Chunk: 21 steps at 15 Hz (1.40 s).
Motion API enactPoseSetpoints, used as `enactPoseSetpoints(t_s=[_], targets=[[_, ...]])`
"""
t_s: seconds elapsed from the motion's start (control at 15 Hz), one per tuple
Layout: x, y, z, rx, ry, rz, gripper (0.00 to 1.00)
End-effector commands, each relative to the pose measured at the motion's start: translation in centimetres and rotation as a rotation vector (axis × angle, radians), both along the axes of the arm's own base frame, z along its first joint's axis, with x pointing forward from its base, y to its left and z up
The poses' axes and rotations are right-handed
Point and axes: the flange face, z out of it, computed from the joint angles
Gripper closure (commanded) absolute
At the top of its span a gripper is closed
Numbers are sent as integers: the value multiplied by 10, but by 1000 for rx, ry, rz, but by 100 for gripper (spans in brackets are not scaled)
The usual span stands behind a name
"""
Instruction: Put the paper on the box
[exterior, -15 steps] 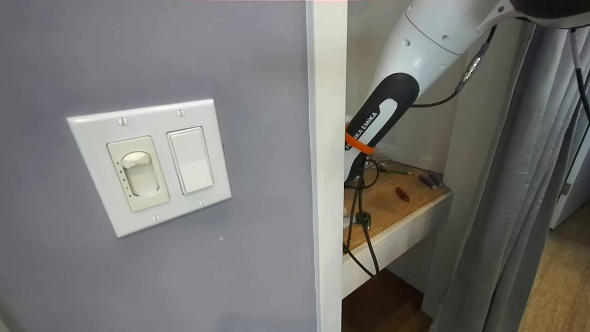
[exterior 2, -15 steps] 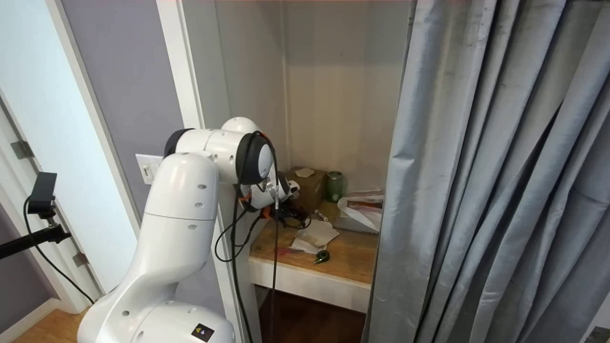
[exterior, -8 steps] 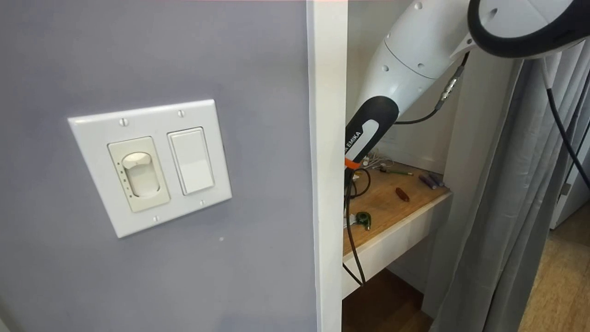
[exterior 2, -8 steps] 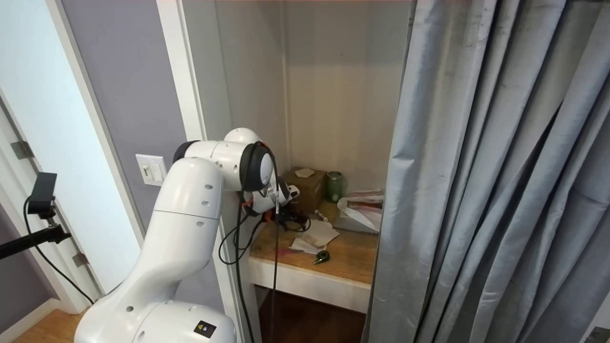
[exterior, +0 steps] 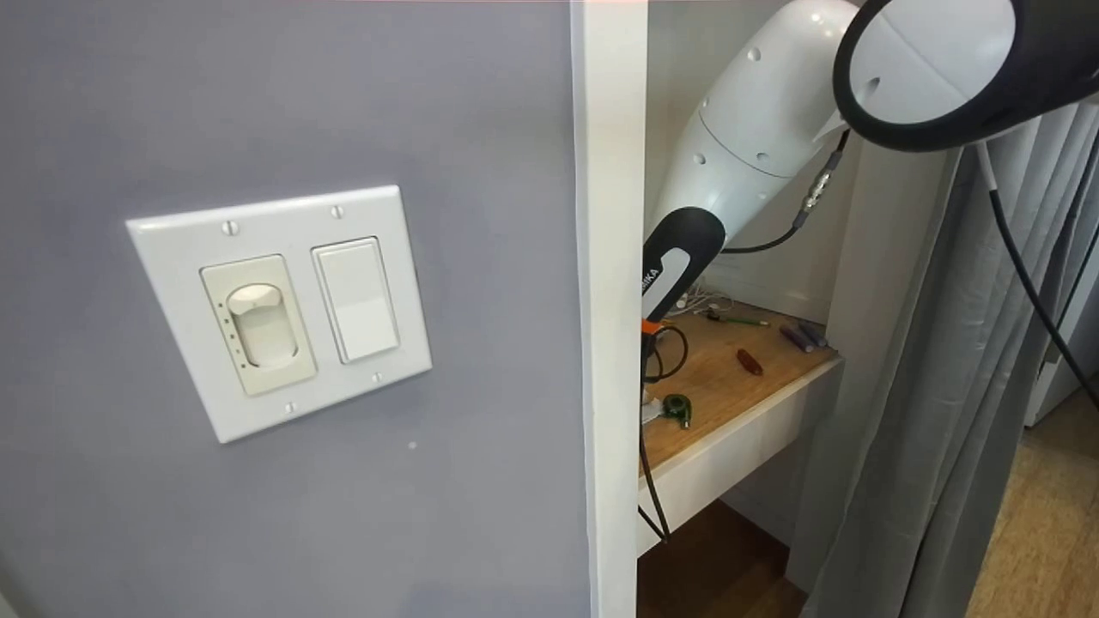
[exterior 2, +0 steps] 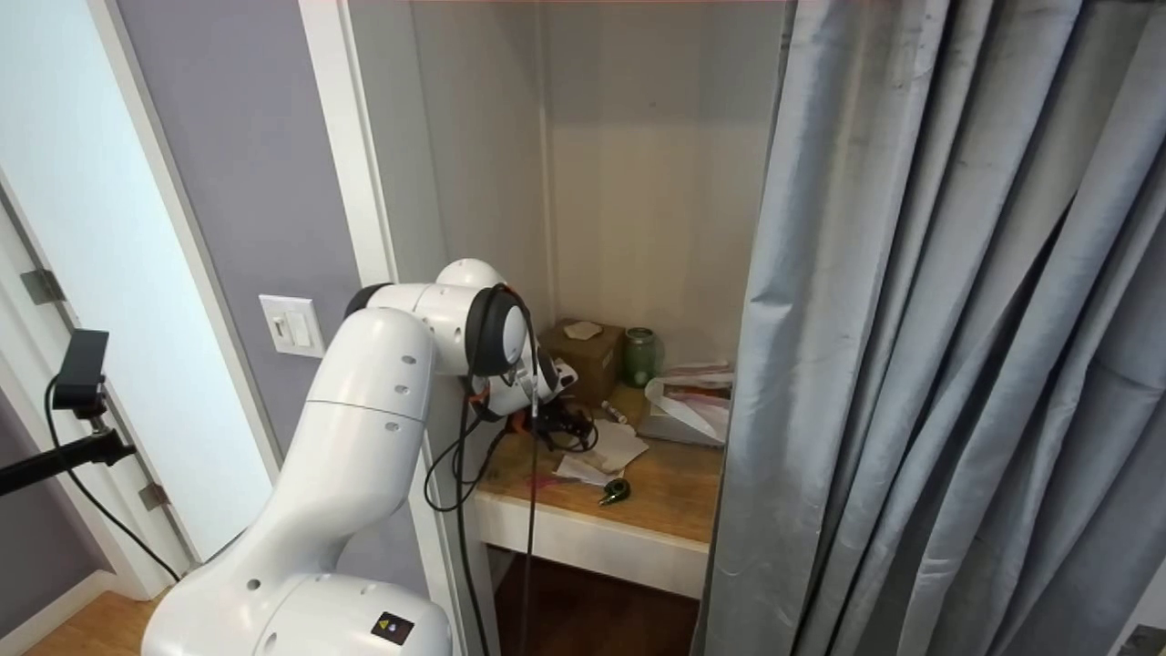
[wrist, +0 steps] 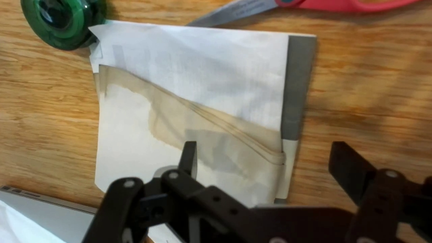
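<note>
The paper, a tan-stained sheet with a fold, lies on a stack of white and grey sheets on the wooden shelf in the wrist view. The stack also shows in an exterior view. A brown box stands at the back left of the shelf, with a small pale scrap on top. My gripper is open and empty, its fingers wide apart. In the wrist view one finger appears over the paper and the other over bare wood past its right edge. Contact cannot be told.
A green tape dispenser and red-handled scissors lie by the sheets. A green jar stands beside the box. A plastic bag lies on a grey laptop-like thing. A grey curtain and side wall flank the alcove.
The arm has come lower, shifting down and left in an exterior view and down and slightly right in an exterior view. The paper and box have not visibly moved.
</note>
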Motion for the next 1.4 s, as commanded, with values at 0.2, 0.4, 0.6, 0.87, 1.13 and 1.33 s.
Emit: enactPoseSetpoints(t_s=[0.2,0.4,0.6,0.87,1.13,1.33], targets=[[10,4,-15,6,30,4,0],[12,3,-17,7,38,2,0],[13,2,-19,8,47,1,6],[13,0,-22,22,57,-7,12],[14,-4,-22,47,69,-19,15],[15,-7,-21,59,73,-32,15]])
